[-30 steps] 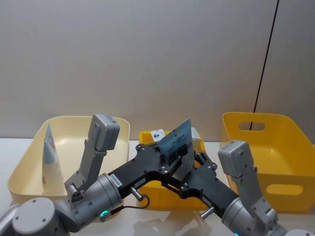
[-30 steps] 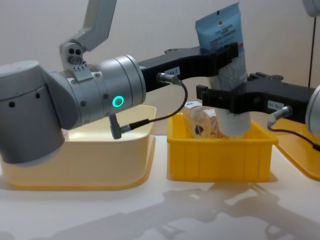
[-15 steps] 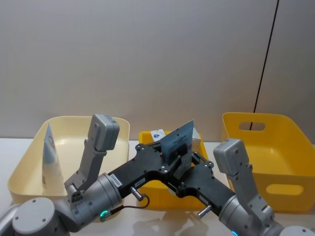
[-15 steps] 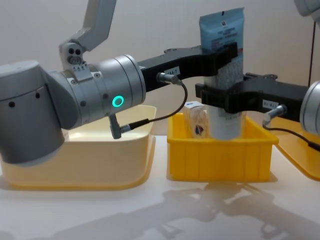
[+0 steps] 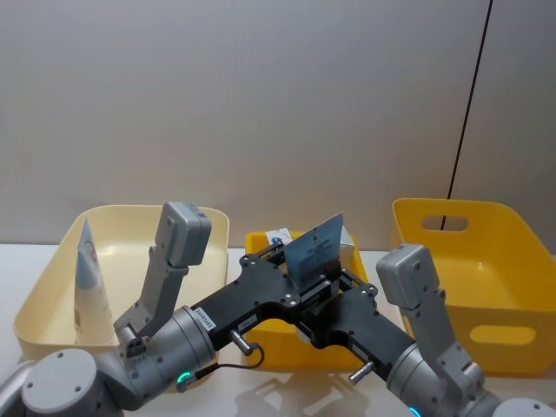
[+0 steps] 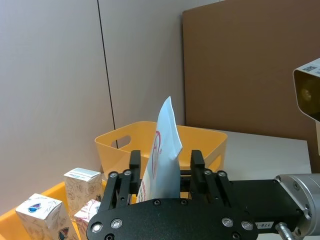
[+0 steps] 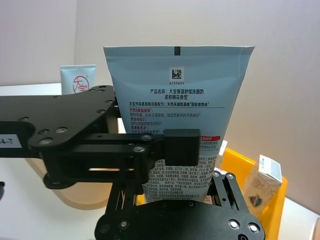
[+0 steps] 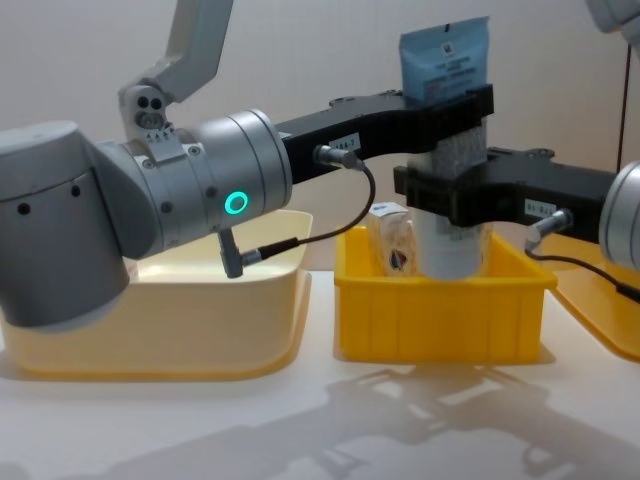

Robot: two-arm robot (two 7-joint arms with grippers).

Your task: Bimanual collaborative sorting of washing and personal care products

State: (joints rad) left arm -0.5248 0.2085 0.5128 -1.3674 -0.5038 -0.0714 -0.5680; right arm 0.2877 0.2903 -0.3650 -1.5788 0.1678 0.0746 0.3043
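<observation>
Saw cream bin [image 5: 130, 210] far left w/ second tube [image 5: 87, 274] stood upright inside; judged the big yellow bin as the drop spot for the held tube. Noted left gripper [image 8: 452, 105] stretched across to centre, set round upper part of tube [image 8: 445, 50]; couldn't tell if clamped or just flanking. Found tube upright, crimp up, over small yellow tray [image 8: 440, 310], w/ base dipped below tray rim, just beside cartons [image 8: 393, 235]. Noted right gripper [image 8: 455, 200] closed on tube's lower body, directly under the left. Judged a handover: L passing it on, R lined up to take it toward big yellow bin. Saw big yellow bin [image 5: 512, 304] far right, prob. meant for the held tube. From chest view, got the stacking of both grippers, one above the other; lost that from head view but got all three containers side by side. From L wrist view, caught tube edge-on, thin at top; from R wrist view, caught its broad printed face.
</observation>
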